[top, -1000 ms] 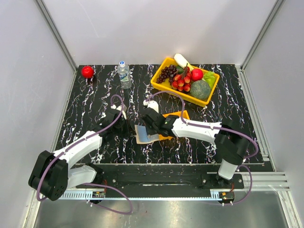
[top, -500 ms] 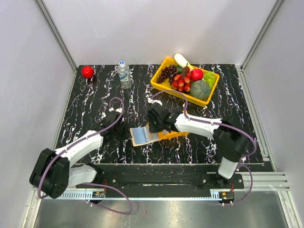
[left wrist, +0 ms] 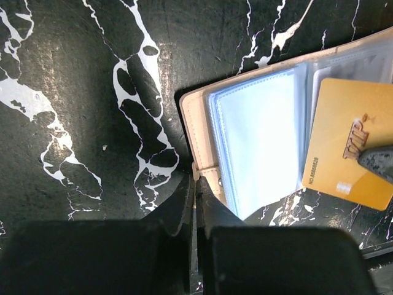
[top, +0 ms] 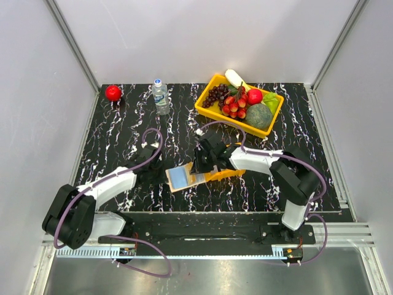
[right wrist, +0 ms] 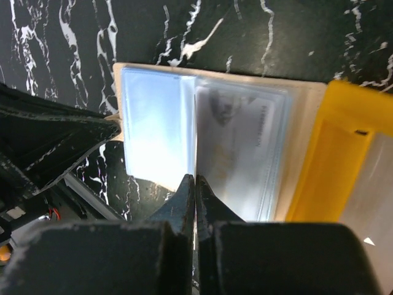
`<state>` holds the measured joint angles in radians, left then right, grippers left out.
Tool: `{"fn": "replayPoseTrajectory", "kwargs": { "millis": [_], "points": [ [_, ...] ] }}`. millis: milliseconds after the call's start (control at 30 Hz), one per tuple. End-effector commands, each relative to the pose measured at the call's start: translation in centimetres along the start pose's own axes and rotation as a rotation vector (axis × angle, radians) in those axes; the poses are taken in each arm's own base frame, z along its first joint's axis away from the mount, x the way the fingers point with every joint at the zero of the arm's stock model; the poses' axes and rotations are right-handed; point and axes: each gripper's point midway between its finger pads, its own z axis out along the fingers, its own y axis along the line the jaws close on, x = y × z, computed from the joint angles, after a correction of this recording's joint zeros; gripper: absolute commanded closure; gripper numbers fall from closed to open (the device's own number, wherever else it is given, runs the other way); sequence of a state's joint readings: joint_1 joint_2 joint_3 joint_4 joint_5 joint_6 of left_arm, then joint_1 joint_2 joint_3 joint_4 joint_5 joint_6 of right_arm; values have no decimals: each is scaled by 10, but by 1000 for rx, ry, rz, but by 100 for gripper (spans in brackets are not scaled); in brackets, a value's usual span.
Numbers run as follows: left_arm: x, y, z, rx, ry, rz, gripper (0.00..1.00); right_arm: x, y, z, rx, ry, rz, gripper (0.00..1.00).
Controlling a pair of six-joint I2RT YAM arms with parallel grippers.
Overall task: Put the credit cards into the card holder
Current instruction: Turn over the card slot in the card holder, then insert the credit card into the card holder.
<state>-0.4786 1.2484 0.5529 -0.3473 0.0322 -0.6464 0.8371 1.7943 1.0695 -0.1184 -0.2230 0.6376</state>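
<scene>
We are looking at the card holder [top: 182, 177] lying open and flat.

The black marbled table [top: 123, 123] is carrying a yellow tray [top: 204, 109] of fruit at its far side. Near the middle, the left gripper [left wrist: 195, 184] is pressing its closed tips against the holder's outer edge, beside the strap tab; whether it is pinching the cover we cannot tell. The right gripper [right wrist: 194, 184], closed too, is hanging over the fold between the sleeves, its tips pinching a gold credit card [left wrist: 347, 144] that is held up on edge over the holder. The holder's right edge is sitting against a small orange tray [top: 228, 174].
</scene>
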Motion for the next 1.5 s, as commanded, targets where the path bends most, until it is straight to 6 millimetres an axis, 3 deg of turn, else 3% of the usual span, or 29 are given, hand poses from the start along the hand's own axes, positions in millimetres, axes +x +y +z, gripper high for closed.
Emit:
{"fn": "replayPoseTrajectory", "kwargs": {
  "millis": [0,133,333,867,1067,1467],
  "points": [
    [-7,2,3,-15,-26,22,100,-6,-3,5,-62,13,18,100],
    [-8,1,5,-17,-24,24,100,1,-8,14,-75,49,4,100],
    [-9,1,7,-20,-20,22,100,7,0,19,-143,90,-9,100],
    [-10,-1,8,-19,-16,24,100,20,-17,40,-99,136,26,100],
    [-10,-3,8,-9,-16,25,100,10,-25,41,-35,89,37,100],
    [-7,-3,7,4,-14,21,100,11,-17,30,-32,94,114,100]
  ]
}}
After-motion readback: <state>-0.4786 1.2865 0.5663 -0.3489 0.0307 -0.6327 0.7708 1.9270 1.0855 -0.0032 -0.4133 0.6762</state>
